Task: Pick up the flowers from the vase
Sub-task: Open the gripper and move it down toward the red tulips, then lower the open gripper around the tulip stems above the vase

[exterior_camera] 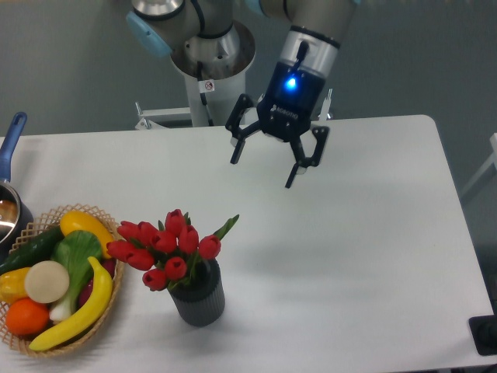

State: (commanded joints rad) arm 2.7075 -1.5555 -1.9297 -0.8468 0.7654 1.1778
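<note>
The flowers (165,247), a bunch of red tulips with green leaves, stand in the vase (199,296), a dark grey ribbed cylinder on the white table (349,233) at the front left. My gripper (262,172) is open and empty. It hangs above the table's back middle, up and to the right of the flowers, well apart from them. The stems are hidden inside the vase.
A wicker basket (109,299) with a banana, an orange, a cucumber and other produce sits left of the vase, close to the tulips. A pot with a blue handle (11,140) is at the left edge. The arm's base (210,85) stands behind the table.
</note>
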